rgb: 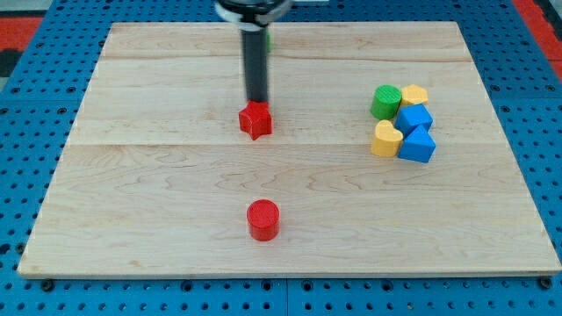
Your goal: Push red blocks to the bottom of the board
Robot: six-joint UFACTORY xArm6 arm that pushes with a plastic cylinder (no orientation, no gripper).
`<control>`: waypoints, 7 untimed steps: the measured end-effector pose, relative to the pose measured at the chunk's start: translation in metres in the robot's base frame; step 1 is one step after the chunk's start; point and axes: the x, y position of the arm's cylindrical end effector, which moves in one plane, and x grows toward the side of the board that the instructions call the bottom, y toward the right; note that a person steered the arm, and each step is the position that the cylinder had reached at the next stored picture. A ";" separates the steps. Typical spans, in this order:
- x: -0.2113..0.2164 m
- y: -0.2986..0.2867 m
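A red star-shaped block (255, 120) lies a little above the board's middle, left of centre. My tip (256, 102) stands right at its top edge, touching or nearly touching it. A red cylinder (262, 219) stands lower down, near the view's bottom, about in line with the star. A small patch of green (268, 39) shows behind the rod near the view's top; its shape is hidden.
A tight cluster sits at the view's right: a green cylinder (385, 102), a yellow block (414, 94), a blue block (414, 117), a yellow heart-like block (385, 139) and a blue triangular block (418, 145). The wooden board (132, 219) lies on a blue pegboard.
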 end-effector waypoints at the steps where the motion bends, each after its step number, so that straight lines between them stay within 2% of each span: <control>1: 0.018 -0.034; 2: 0.064 -0.024; 4: -0.022 -0.030; 5: -0.013 0.018; 7: 0.081 0.024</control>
